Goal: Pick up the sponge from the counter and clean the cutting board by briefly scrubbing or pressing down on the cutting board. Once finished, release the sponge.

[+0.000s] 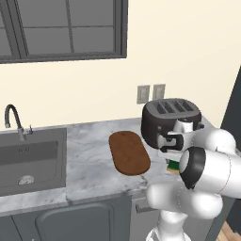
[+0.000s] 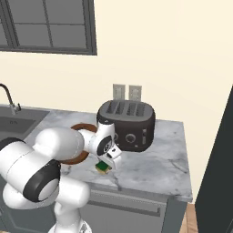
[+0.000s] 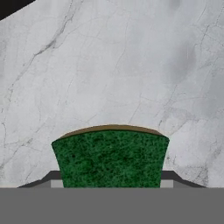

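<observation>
Green sponge (image 3: 110, 158) between tool (image 3: 110, 181) fingertips.

The sponge (image 3: 110, 158) has a speckled dark green top over a yellow base. The desk (image 1: 89, 164) is light grey-white marble with thin grey veins, above grey cabinets (image 1: 75, 221). The cutting board (image 1: 129, 152) is dark reddish-brown wood. The toaster (image 2: 127, 125) is black, the sink (image 1: 28, 160) dark grey, the wall (image 1: 188, 47) pale cream.
</observation>
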Tool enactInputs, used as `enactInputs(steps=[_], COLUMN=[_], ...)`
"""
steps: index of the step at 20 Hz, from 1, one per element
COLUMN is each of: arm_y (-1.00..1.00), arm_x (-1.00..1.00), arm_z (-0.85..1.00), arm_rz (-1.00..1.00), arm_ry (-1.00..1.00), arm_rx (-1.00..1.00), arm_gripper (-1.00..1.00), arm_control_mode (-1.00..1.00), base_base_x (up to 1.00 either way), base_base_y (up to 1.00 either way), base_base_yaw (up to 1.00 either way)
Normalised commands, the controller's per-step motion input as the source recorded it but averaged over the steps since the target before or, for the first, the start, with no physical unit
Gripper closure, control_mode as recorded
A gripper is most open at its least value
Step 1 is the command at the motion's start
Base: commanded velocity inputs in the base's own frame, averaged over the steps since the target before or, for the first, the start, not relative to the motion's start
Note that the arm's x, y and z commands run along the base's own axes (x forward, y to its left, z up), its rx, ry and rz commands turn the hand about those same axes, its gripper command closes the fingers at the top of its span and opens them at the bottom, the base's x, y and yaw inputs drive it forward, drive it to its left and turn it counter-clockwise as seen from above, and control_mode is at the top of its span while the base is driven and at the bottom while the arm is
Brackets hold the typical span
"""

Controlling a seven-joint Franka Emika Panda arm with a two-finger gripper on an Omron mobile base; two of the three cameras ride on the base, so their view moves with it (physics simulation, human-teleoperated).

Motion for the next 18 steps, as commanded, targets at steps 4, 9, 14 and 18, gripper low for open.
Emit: enactInputs(steps=[4, 9, 14, 18], arm_y=[0.00, 0.08, 0.51, 0.84], arm_x=[0.00, -0.24, -0.45, 0.05], arm_z=[0.00, 0.30, 0.50, 0.16], arm_rz=[0.00, 0.00, 0.03, 0.00], arm_ry=[0.00, -0.01, -0.03, 0.00], arm_rx=[0.00, 0.00, 0.00, -0.01], arm_gripper=[1.00, 1.00, 1.00, 1.00], arm_control_mode=[-1.00, -1.00, -1.00, -1.00], base_base_x=[0.00, 0.00, 0.00, 0.00], base_base_y=[0.00, 0.00, 0.00, 0.00], base_base_yaw=[0.00, 0.00, 0.00, 0.00])
